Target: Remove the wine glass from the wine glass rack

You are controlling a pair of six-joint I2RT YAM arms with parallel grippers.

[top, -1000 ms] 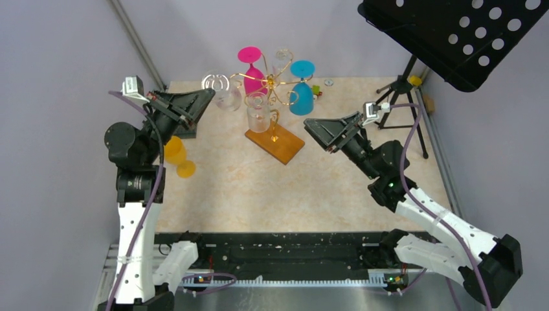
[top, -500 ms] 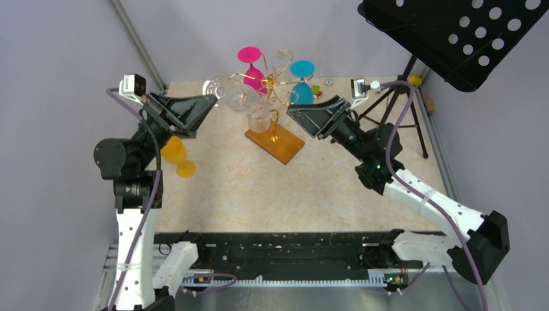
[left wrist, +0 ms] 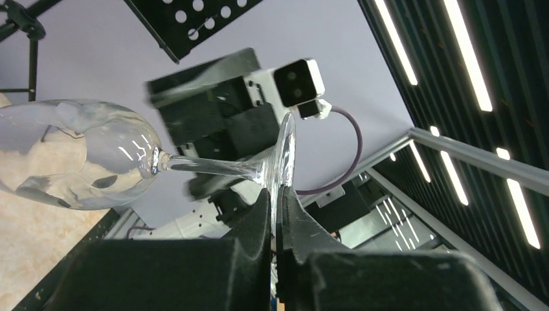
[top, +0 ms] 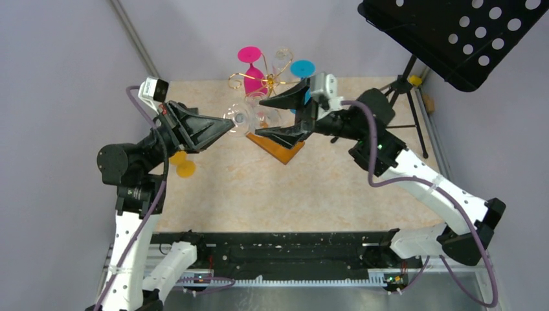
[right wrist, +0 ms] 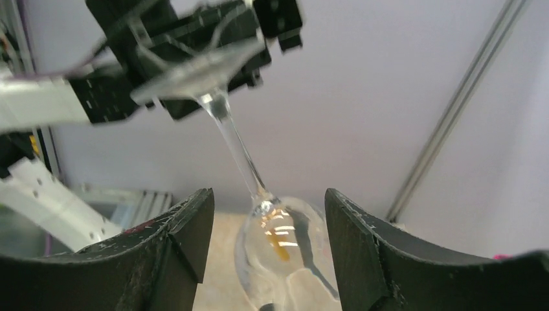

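A clear wine glass (top: 254, 118) hangs upside down in the air in front of the gold wire wine glass rack (top: 262, 79), above the rack's orange-brown base (top: 286, 153). My left gripper (top: 228, 124) is shut on the rim of the glass's foot (left wrist: 283, 152), and the stem and bowl (left wrist: 71, 152) hang down below it. My right gripper (right wrist: 268, 220) is open, with one finger on each side of the bowl (right wrist: 278, 253) and a gap on both sides. In the top view the right gripper's fingers (top: 285, 100) stand above and below the bowl.
A pink glass (top: 251, 65) and a cyan glass (top: 302, 69) hang upside down on the rack. A yellow glass (top: 180, 162) stands at the table's left, under my left arm. A black music stand (top: 453, 32) on a tripod (top: 401, 91) overhangs the back right corner.
My left gripper has carried the clear glass to the right, away from the rack's left side. My right gripper has swung left, turned on its side and narrowed around the bowl.
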